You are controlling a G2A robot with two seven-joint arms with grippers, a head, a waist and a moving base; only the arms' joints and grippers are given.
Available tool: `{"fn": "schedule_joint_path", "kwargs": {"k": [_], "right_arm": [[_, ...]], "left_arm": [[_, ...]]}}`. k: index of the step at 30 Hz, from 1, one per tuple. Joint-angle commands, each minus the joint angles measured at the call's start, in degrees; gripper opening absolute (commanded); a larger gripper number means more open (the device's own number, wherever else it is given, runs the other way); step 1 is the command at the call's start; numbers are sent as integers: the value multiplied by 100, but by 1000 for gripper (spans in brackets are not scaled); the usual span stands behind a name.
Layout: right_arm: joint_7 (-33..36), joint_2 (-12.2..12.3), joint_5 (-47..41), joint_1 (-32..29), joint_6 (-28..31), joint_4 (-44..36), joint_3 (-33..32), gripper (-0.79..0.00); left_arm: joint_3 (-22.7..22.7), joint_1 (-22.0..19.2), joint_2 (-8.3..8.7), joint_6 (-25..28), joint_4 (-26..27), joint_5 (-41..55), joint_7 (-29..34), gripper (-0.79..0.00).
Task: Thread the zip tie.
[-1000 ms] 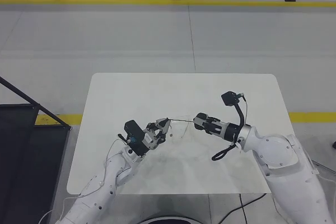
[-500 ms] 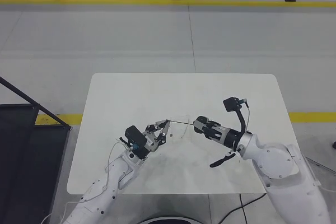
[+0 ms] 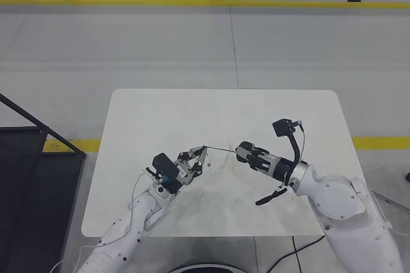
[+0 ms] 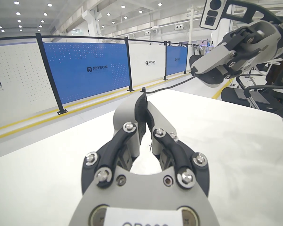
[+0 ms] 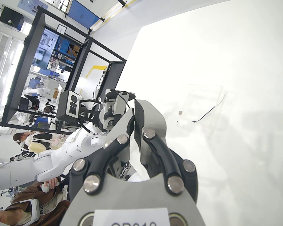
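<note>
A thin black zip tie [image 3: 221, 148] is stretched in the air between my two grippers above the middle of the white table [image 3: 294, 109]. My left gripper [image 3: 199, 151] is shut on the end with the small head, which sticks up at its fingertips [image 4: 141, 104]. From there the strap [image 4: 169, 87] runs across to my right gripper [image 3: 240, 150], which is shut on the other end. In the left wrist view the right gripper [image 4: 195, 72] sits a little higher than the left gripper [image 4: 143, 98]. The right gripper [image 5: 135, 105] has its pads pressed together.
A clear plastic sheet [image 5: 200, 104] lies flat on the table under the two grippers, with a second black zip tie [image 5: 208, 113] on it. The sheet [image 3: 222, 162] is faint from above. A black frame [image 3: 14, 109] stands off the table's left side.
Over the last second both arms drew slightly toward the near edge, still holding the tie. Nothing has shifted in the last half second.
</note>
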State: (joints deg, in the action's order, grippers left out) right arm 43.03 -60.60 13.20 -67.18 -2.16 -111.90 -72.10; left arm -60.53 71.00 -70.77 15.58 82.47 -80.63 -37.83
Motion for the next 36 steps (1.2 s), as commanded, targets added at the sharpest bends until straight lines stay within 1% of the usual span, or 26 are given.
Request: {"fn": "schedule_joint_path", "kwargs": {"k": [1,22,36], "right_arm": [[7,1,-4,-11,-2,1,-7,-785],[-55,22,-47,-242,116,-86,-168,-785],[5,6,-10,-108,-8,-32,-70,-785]], "left_arm": [[0,0,0,0,0,0,0,-785],[0,0,0,0,0,0,0,-785],[0,0,0,0,0,0,0,-785]]}}
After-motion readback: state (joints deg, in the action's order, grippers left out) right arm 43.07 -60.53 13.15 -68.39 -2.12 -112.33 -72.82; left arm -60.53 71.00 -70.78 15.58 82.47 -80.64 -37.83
